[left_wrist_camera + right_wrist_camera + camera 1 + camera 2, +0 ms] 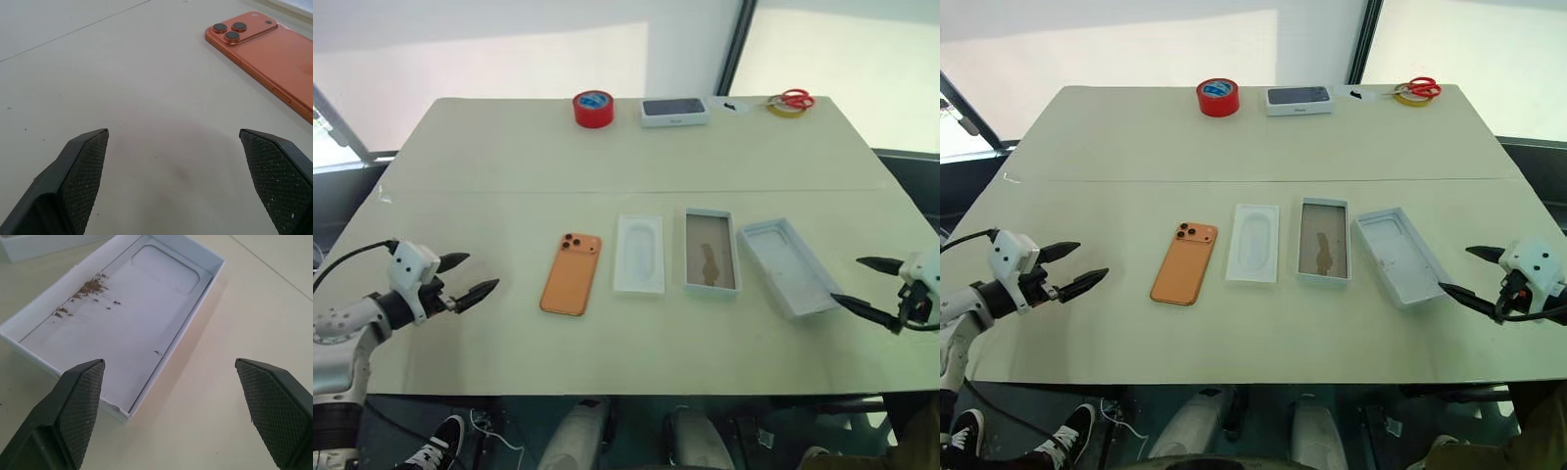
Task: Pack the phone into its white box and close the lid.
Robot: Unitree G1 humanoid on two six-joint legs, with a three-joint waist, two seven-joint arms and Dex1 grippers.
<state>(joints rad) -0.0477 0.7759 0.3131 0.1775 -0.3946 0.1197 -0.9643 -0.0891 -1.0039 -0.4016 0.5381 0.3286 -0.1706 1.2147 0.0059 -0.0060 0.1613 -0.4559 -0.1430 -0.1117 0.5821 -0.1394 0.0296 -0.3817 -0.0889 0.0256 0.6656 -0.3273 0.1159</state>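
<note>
1. Work surface: a pale cream table (pixel 509 323) in front of bright windows; a seam runs across its middle.
2. Left gripper (pixel 465 277): fingers spread wide, holding nothing, hovering over bare tabletop near the table's left edge.
3. Right gripper (pixel 867 286): fingers spread wide, holding nothing, near the table's right edge.
4. The phone (pixel 572 273): lies flat, back upward, lens cluster at its far end, ahead of the left gripper and apart from it.
5. Thin white insert (pixel 639 254): lies just beyond the phone from the left gripper.
6. The white box (pixel 711 251): open, brownish floor visible, between the insert and the lid.
7. The lid (pixel 788 266): lies open side up, angled, directly ahead of the right gripper, its near corner close to the fingertips.
8. Far edge: red tape roll (pixel 593 108), a second white box with a dark phone picture (pixel 674 111), scissors (pixel 791 100).
</note>
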